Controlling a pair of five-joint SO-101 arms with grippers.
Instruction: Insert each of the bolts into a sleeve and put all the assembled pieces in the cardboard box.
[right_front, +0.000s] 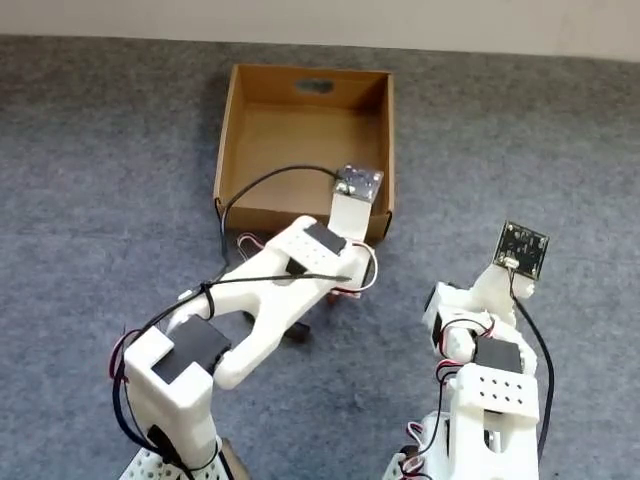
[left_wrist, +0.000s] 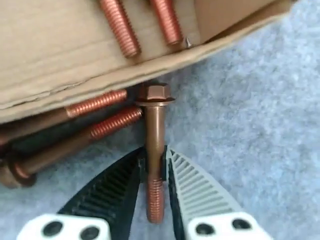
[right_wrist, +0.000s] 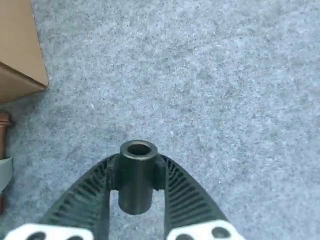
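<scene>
Bolt (left_wrist: 155, 125) first: the left gripper (left_wrist: 155, 155) pinches it mid-shank, low over the grey carpet just beside the near wall of the cardboard box (right_front: 228, 140). Its long axis runs straight out along the fingers, hex head leading toward the cardboard and threaded tip trailing back toward the wrist. Other loose bolts (left_wrist: 100, 127) lie against that wall. The right gripper (right_wrist: 137, 165) squeezes the dark sleeve (right_wrist: 136, 187), bore open and facing away from its wrist. From above the two arms stand apart, side by side. I'd guess the threaded end must swing round to face that bore.
</scene>
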